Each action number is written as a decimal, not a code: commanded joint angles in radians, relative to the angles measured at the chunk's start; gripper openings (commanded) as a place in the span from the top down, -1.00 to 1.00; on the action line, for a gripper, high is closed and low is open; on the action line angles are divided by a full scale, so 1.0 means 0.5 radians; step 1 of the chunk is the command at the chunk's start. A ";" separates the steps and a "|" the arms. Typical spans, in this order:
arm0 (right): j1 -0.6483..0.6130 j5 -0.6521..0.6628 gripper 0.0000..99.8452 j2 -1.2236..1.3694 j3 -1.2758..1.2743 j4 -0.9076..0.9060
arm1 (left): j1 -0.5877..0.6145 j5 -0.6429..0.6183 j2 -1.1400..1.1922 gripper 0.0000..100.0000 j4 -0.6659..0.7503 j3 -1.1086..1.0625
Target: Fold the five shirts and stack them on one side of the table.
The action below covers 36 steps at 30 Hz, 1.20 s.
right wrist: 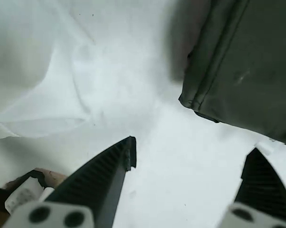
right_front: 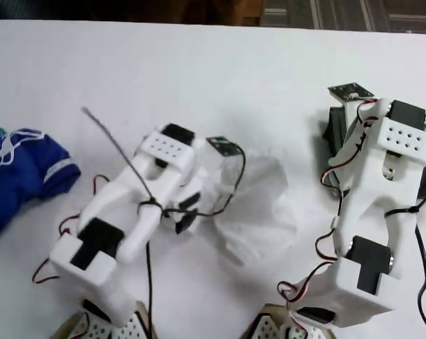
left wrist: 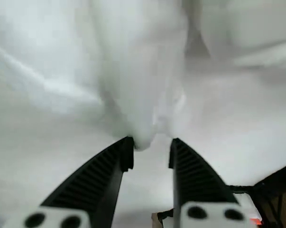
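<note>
A crumpled white shirt (right_front: 258, 205) lies in the middle of the white table (right_front: 213, 70). My left gripper (left wrist: 149, 147) is at its near-left edge, shut on a raised ridge of the white shirt (left wrist: 138, 80). A blue shirt (right_front: 22, 169) lies bunched at the table's left edge. A dark shirt (right wrist: 247, 61) lies at the right, mostly hidden under my right arm (right_front: 382, 183) in the high view. My right gripper (right wrist: 190, 161) hangs open over bare table just beside the dark shirt's corner, with nothing between its fingers.
The strip along the table's far edge is bare white surface. Black and red cables (right_front: 230, 183) loop around both arms. The white shirt's edge (right wrist: 33, 76) lies close to the right gripper, on the side away from the dark shirt.
</note>
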<state>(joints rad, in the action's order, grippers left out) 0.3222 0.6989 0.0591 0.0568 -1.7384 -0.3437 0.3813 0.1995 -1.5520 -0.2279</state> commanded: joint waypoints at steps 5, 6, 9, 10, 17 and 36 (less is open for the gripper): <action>0.011 0.000 0.30 -0.017 0.068 -0.020 | -0.031 -0.135 0.012 0.95 0.003 0.103; 0.011 0.000 0.30 -0.017 0.068 -0.020 | -0.031 -0.138 0.012 0.95 0.000 0.103; 0.011 0.000 0.30 -0.017 0.068 -0.020 | -0.028 -0.175 -0.006 0.95 -0.009 0.118; 0.011 0.000 0.30 -0.017 0.068 -0.020 | -0.025 -0.206 -0.009 0.95 -0.018 0.140; 0.011 0.000 0.30 -0.186 0.064 -0.048 | 0.227 -0.264 -0.221 0.95 -0.463 0.735; -0.244 0.015 0.30 -0.597 -0.353 -0.032 | 1.111 0.144 -1.445 0.95 -0.430 0.621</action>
<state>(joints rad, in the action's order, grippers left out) 0.2731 0.6989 -0.1910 -0.1212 -1.7446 0.1765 0.4258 -0.5048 -1.7699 0.1557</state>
